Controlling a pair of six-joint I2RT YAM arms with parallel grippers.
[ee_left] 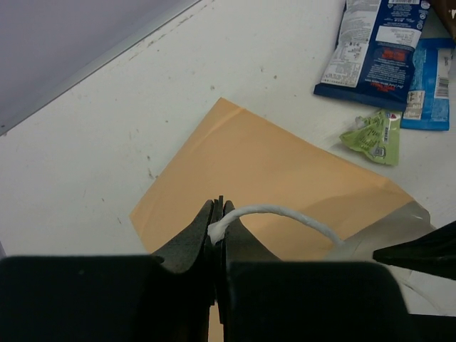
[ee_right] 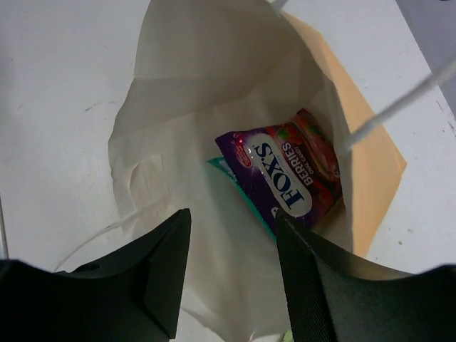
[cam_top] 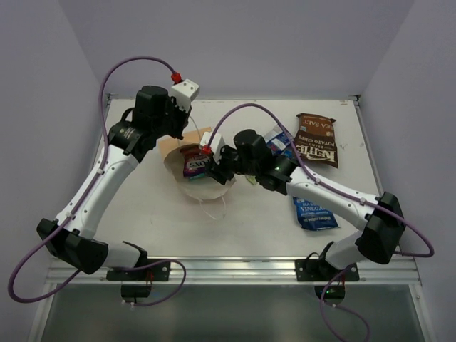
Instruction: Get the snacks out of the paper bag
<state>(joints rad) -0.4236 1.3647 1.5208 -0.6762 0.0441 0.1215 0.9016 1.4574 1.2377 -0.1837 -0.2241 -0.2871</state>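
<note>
— Clenching anything, left hand (ee_left: 217,214)?
— Yes, handle (ee_left: 285,214) of bag (ee_right: 178,107); mouth propped open. Right hand (ee_right: 234,221) spread at the opening, over purple packet (ee_right: 285,178), not gripping.
— Step?
— Grabbing it. Next: close, lift out onto surface (cam_top: 249,235).

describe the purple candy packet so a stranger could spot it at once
On the white table, find the tan paper bag lying open near the middle. Inside, against its white lining, sits the purple packet. It alone reads FOX'S in dark letters on white and BERRIES in white letters, with a teal packet beneath.
</note>
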